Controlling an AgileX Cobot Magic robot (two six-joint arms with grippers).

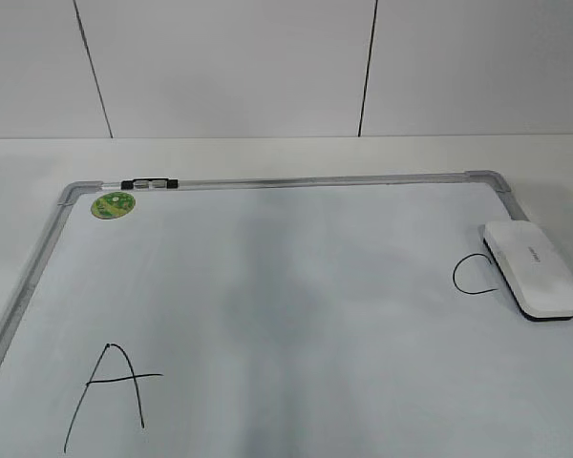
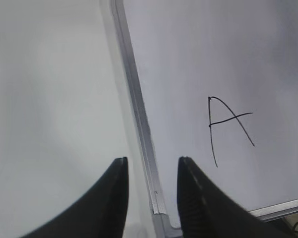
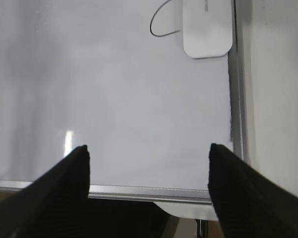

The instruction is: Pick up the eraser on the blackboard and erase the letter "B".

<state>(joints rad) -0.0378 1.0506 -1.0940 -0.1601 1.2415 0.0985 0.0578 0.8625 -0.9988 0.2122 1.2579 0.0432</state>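
Note:
The eraser (image 1: 533,270) is a flat white block lying at the right edge of the blackboard (image 1: 315,382), a white board with a grey frame. It also shows at the top of the right wrist view (image 3: 207,27). No letter "B" shows in any view. A faint grey shadow or reflection lies over the board's middle. My left gripper (image 2: 151,163) is open and empty over the board's left frame (image 2: 139,109). My right gripper (image 3: 148,151) is open wide and empty over the board's near edge (image 3: 149,191), well short of the eraser. Neither gripper shows in the exterior view.
A black "A" (image 1: 110,386) is at the board's near left, also in the left wrist view (image 2: 223,121). A black curved stroke (image 1: 470,275) runs just left of the eraser. A round green sticker (image 1: 113,204) and a marker (image 1: 150,183) are at the far left corner.

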